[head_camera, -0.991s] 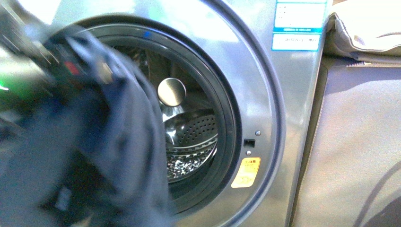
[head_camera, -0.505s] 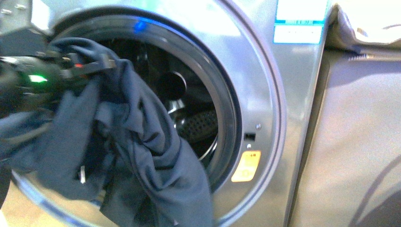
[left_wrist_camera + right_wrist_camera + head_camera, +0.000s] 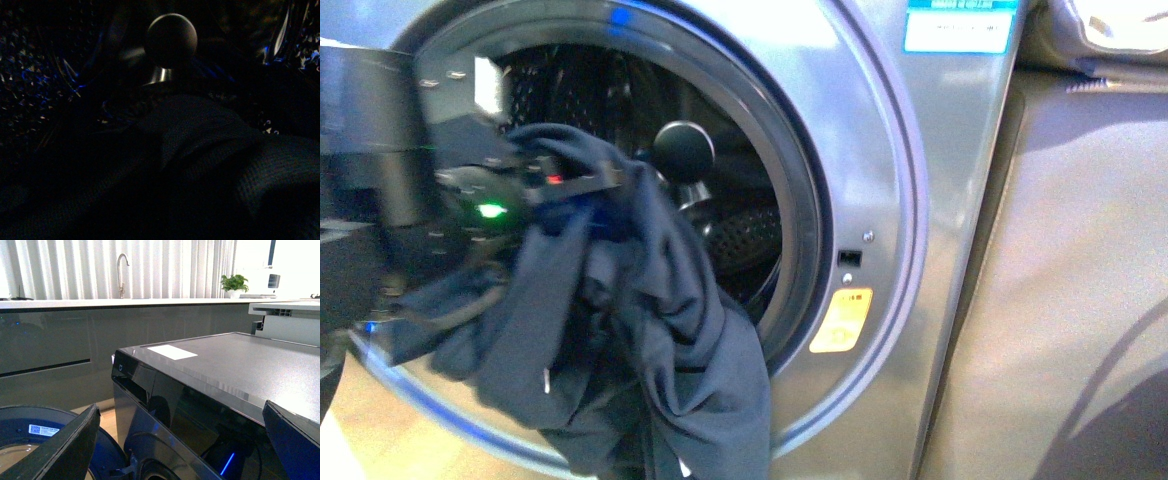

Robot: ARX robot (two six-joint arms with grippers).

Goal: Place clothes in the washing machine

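Navy, nearly black cloth fills the left of the front view: the clothes are up at the mouth of the washing machine. The top bunch hangs in front of the open porthole, and the long folds spill down across the lower black rim and outside it. The left tool is buried in that top bunch. It's blurred, but the garment hangs from it, so I read it as pinching the cloth.

Behind the fabric you can see the steel drum and a round knob deep inside, with nothing in there that I can make out. The orange sticker sits just right of the rim, and the beige cabinet stands alongside the machine.

The left wrist view is dark, but it shows the drum and the round knob, with navy cloth below. The right wrist view shows the right tool with its fingers spread wide, empty, looking over a dark appliance top.

I'd say the carry is done and the door is open. What's left is pushing the bundle past the rim, trailing folds included, then letting go.
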